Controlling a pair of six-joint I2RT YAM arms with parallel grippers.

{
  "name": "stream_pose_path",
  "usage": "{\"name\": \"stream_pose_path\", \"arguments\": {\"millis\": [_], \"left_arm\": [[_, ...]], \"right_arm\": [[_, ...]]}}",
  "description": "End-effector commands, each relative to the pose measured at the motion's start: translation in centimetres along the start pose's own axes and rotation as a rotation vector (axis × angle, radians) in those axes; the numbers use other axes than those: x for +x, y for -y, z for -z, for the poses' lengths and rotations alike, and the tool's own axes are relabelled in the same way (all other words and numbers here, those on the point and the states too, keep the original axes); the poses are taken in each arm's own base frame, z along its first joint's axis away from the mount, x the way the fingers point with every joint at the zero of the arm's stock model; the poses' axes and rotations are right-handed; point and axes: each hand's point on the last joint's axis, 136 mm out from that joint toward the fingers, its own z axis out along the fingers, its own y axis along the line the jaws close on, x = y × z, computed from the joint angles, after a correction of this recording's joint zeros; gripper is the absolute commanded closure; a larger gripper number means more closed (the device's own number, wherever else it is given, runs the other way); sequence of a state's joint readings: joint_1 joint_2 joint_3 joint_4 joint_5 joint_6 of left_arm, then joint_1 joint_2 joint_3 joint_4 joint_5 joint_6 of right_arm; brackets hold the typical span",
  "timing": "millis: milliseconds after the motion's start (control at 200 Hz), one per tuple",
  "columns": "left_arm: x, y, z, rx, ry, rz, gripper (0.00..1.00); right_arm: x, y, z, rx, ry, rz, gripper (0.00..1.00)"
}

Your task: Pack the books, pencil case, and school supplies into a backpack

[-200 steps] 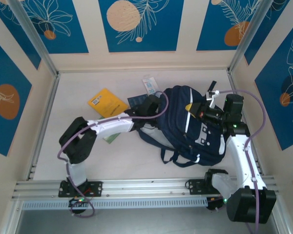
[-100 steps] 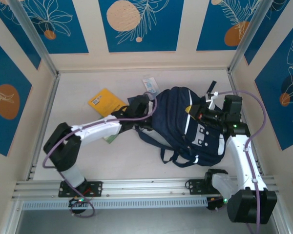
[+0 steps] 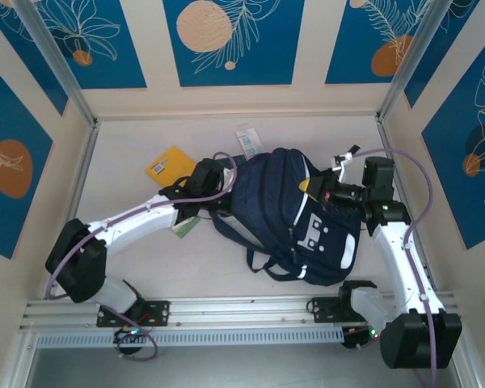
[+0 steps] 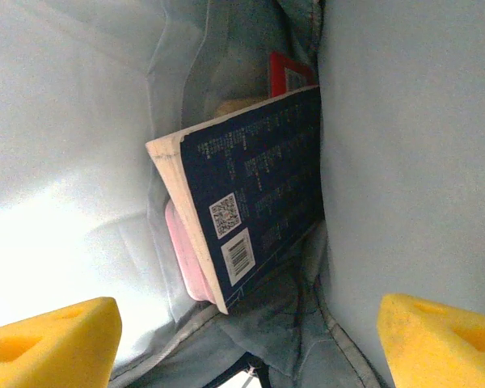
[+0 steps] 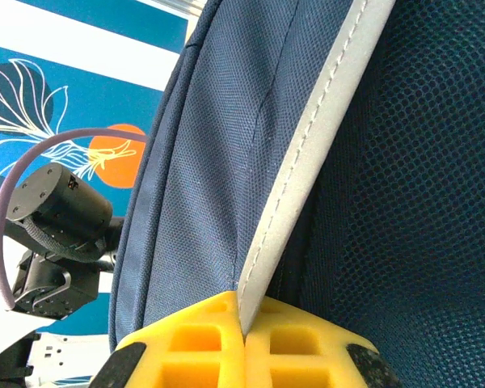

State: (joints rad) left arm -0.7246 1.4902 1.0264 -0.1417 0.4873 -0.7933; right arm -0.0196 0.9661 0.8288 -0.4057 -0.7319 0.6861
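A large dark navy fabric backpack (image 3: 283, 202) with thin white stripes lies on its side in the middle of the pale surface (image 3: 145, 267), its mouth turned to the left. The left hand (image 4: 246, 347) is reaching into that mouth, its yellow foam pads (image 4: 48, 339) standing wide apart with nothing between them. Its wrist view looks along the grey lining (image 4: 404, 145), where a thin dark navy book (image 4: 259, 194) with a white barcode label leans tilted against the right wall. A pink flat item (image 4: 184, 259) is just under the book, and the corner of a red packet (image 4: 287, 74) with white print shows behind it. The right hand (image 5: 244, 333) is at the backpack's upper right side, its yellow pads pinched together on a white-trimmed edge of the navy fabric. Out on the surface, a thin yellow-orange book (image 3: 170, 166) lies left of the backpack. A pale blue-white packet (image 3: 246, 140) lies just beyond the backpack's top, and a pale green packet (image 3: 183, 227) shows partly beneath the left arm.
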Motion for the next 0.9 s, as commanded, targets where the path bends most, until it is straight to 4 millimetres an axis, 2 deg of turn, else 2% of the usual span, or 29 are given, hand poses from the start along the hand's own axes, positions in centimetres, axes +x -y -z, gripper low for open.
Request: {"name": "stream_pose_path", "arguments": {"millis": [0,95,175,275,490,700,780,895], "left_arm": [[-0.3,-1.0,1.3,-0.043,0.016,-0.006,0.18],[0.0,-1.8,1.2,-0.088,0.015,-0.006,0.18],[0.4,-1.4,0.6,-0.088,0.01,-0.016,0.19],[1.4,0.4,-1.0,-0.064,-0.019,-0.048,0.21],[4.1,6.3,-4.3,0.005,-0.085,-0.163,0.23],[6.3,10.7,-6.0,0.034,-0.126,-0.271,0.24],[7.0,11.1,-6.8,0.037,-0.15,-0.278,0.24],[7.0,8.6,-7.3,-0.049,-0.163,-0.254,0.2]], "right_arm": [[-2.3,0.4,0.6,0.104,0.083,0.059,1.0],[-3.0,0.6,0.7,0.254,0.096,0.124,1.0],[-3.7,0.8,0.4,0.423,0.083,0.216,1.0],[-4.6,1.0,0.0,0.566,0.072,0.29,1.0],[-6.3,1.3,-0.5,0.716,0.073,0.366,1.0],[-8.2,1.4,0.7,0.921,0.137,0.435,1.0],[-8.4,0.8,0.7,0.925,0.152,0.443,1.0],[-7.8,0.8,0.7,0.902,0.159,0.41,1.0]]}}
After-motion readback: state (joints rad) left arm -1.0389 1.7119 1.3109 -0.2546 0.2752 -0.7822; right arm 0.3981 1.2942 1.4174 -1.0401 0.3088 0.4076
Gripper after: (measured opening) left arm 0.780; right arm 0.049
